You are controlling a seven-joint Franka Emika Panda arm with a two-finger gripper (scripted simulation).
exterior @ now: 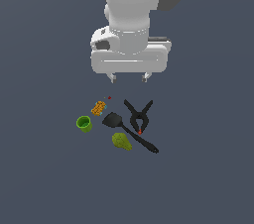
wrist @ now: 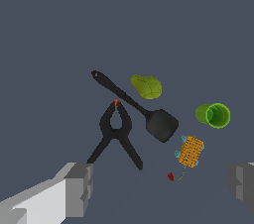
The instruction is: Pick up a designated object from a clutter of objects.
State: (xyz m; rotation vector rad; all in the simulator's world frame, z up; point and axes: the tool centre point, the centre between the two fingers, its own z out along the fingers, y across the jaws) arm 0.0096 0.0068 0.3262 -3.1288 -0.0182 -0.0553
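The pincer (exterior: 129,77) hangs wide open and empty above the desk (exterior: 44,168), while the olive-green pear (exterior: 121,141) lies well apart below it, just beside the black spatula (exterior: 130,132).

Worktop (exterior: 44,178): plain, flat, dark slate-blue surface, filling both views edge to edge. Small red speck (exterior: 109,97): lies on the worktop; in the wrist view (wrist: 170,176) it trails a thin, faint curved line. Identity unclear.
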